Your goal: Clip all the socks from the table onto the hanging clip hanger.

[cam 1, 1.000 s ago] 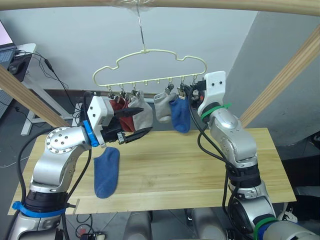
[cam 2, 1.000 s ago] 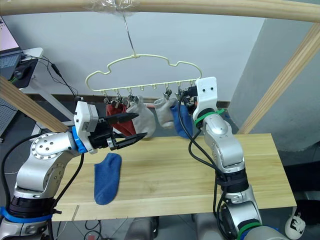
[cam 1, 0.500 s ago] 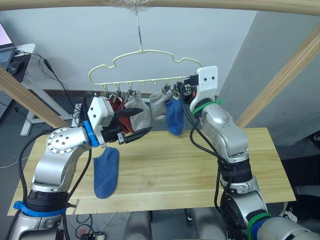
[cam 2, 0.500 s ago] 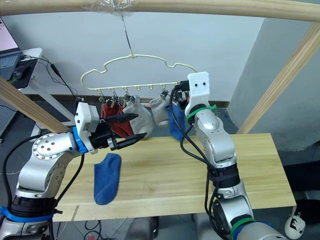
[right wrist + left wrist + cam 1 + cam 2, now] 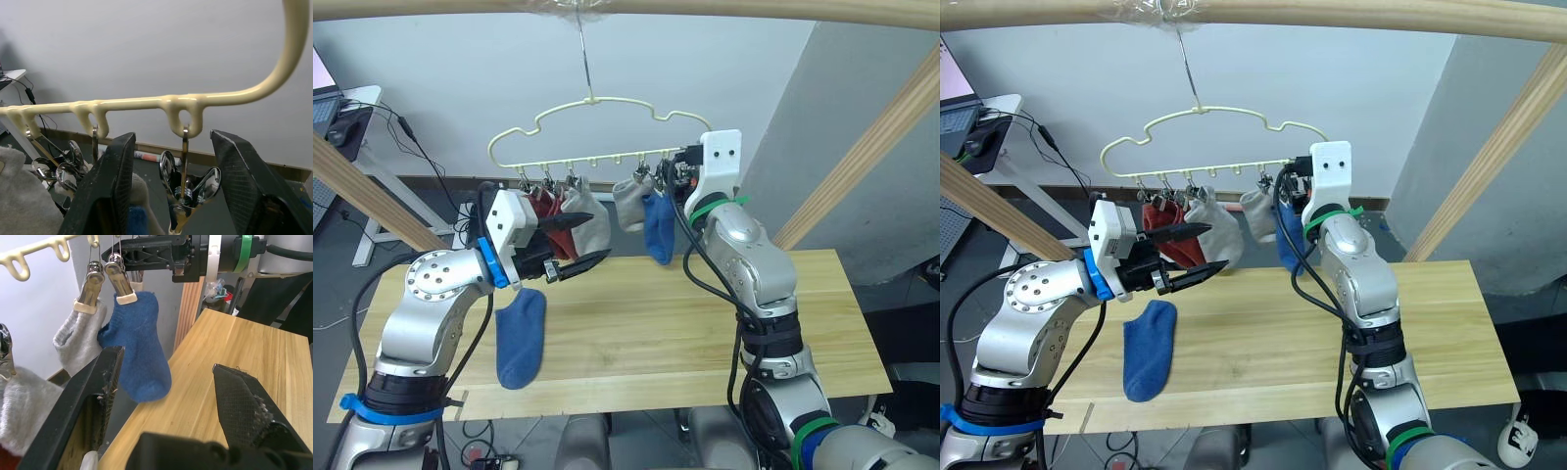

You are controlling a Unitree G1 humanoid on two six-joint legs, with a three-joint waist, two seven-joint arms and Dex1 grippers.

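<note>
Left claw (image 5: 576,240) is open and empty, fingers spread, held above the worktop (image 5: 705,323) just below the clip hanger (image 5: 597,132). Right claw (image 5: 173,186) is raised to the hanger's right end, fingers apart either side of the last silver clip (image 5: 186,183), not closed on it.

Hanging on the clips: a dark red sock (image 5: 544,208) mostly hidden behind the left claw, a grey sock (image 5: 590,220) beside it, then a second grey sock (image 5: 628,201) and a blue sock (image 5: 657,227) right next to the right claw. Can't make out whether there's a second red one behind the first.

One blue sock on the worktop (image 5: 521,335) lies flat, below the left claw, well apart from the right one.
</note>
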